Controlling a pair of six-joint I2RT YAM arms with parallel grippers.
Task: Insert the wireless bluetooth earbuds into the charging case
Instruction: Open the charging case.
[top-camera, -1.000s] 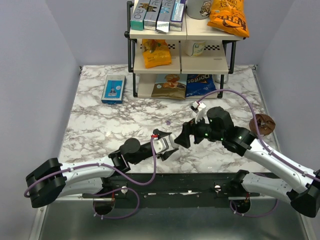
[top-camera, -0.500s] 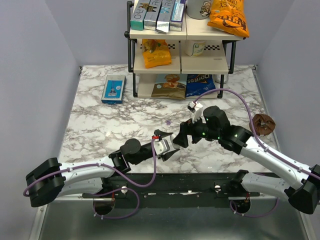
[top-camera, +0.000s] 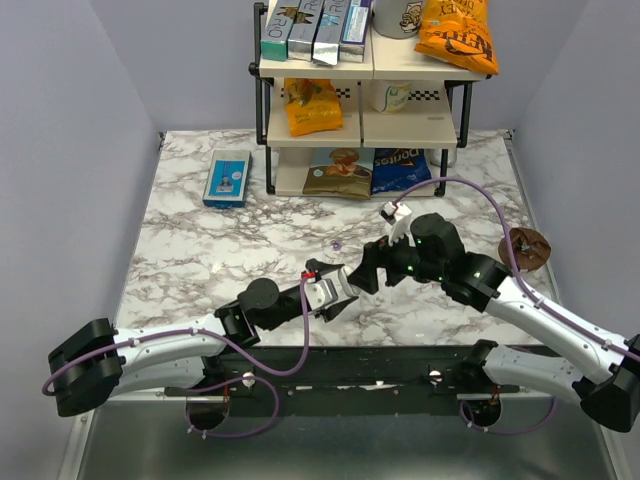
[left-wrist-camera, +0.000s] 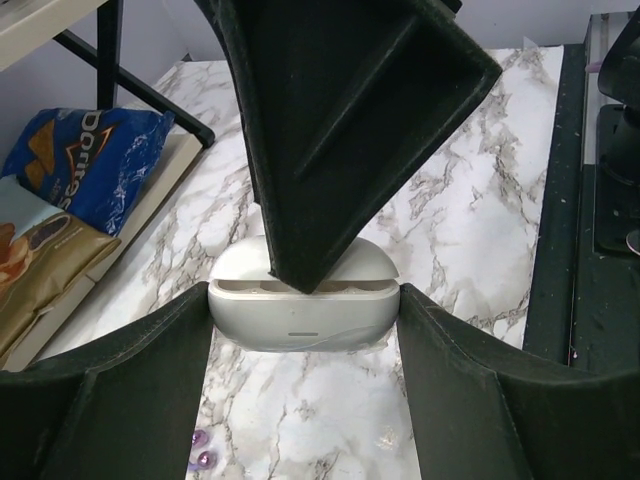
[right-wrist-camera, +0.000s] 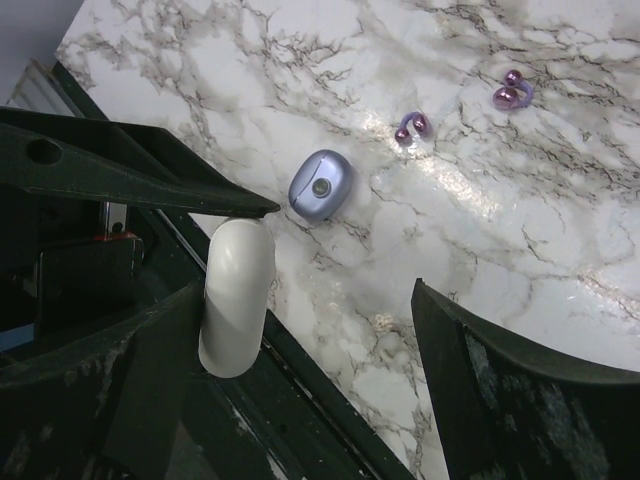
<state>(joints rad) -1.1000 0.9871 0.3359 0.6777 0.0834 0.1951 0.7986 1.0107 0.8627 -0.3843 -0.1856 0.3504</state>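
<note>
The white charging case is up off the marble, my left gripper shut on its two ends. Its lid is raised a crack. One black finger of my right gripper comes down from above, its tip at the lid's front edge. In the right wrist view the case is edge-on against the left finger, and my right gripper stands open, its other finger far off. A lavender oval thing lies on the table beyond the case. The grippers meet near the table's front.
Two small purple bead-like bits lie on the marble past the lavender oval thing. A snack rack stands at the back, a blue box to its left, a brown round thing at the right edge. A black rail runs below the case.
My right gripper shifted slightly left, then back, staying at the case. My left gripper keeps its hold on the case and has hardly moved.
</note>
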